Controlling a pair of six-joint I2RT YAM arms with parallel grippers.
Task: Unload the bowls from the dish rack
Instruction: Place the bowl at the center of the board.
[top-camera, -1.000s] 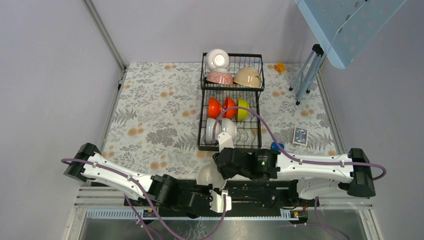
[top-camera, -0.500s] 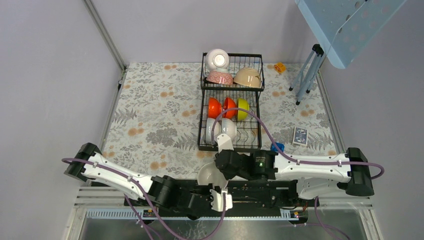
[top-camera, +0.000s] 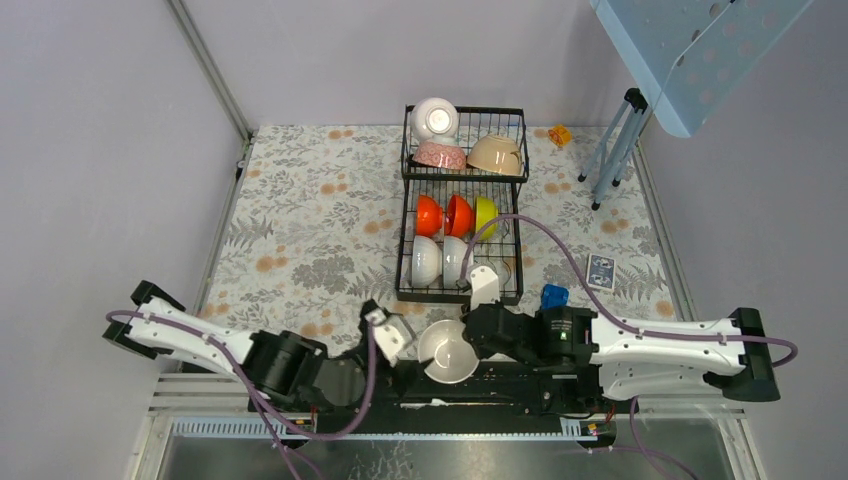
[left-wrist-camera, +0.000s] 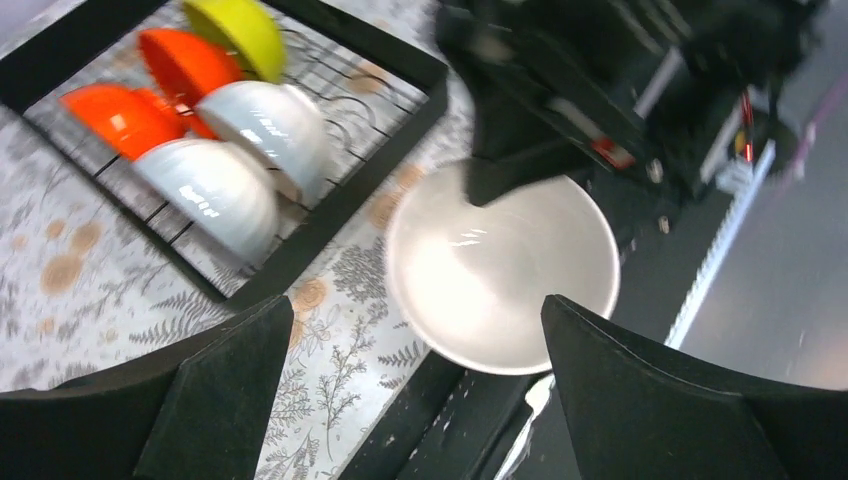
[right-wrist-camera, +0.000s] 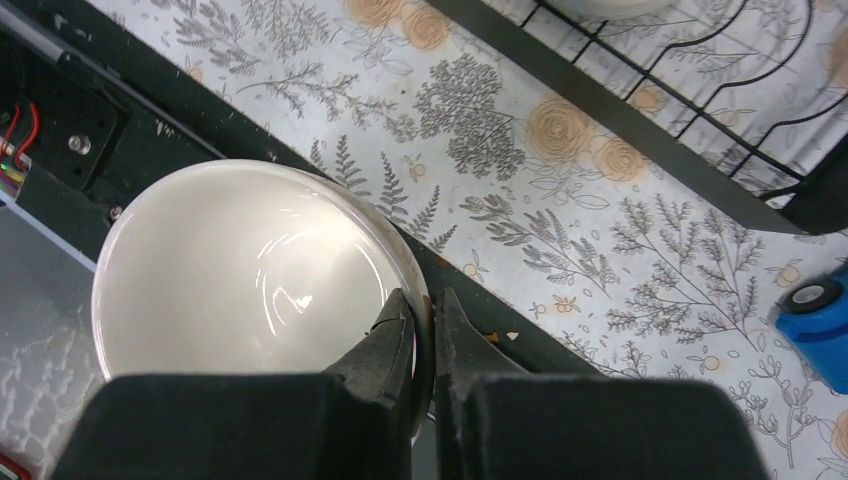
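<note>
**one bowl out, pinched by its rim at the near edge**

the right claw (right-wrist-camera: 420, 318) is clenched on the rim of a white bowl (right-wrist-camera: 240, 270), one finger inside and one outside. that thin-edge grip is likely why the bowl sits mouth up and level. the bowl is out of the dish rack (top-camera: 512, 240), just in front of it, half over the flowered table (top-camera: 300, 220) and half over the black base rail. whether it rests there or hangs just above, i cannot tell.

the left claw (top-camera: 390, 330) is released, fingers spread wide, just beside the bowl and holding nothing. its camera looks straight into the bowl.

eight bowls are left in the rack. two white ones (top-camera: 427, 262), two orange (top-camera: 428, 215) and a yellow-green one (top-camera: 485, 215) stand on edge in the lower slots, as for draining. a white, a pink (top-camera: 440, 155) and a beige one (top-camera: 495, 155) sit in the upper basket. by my reckoning the job is only begun.
</note>
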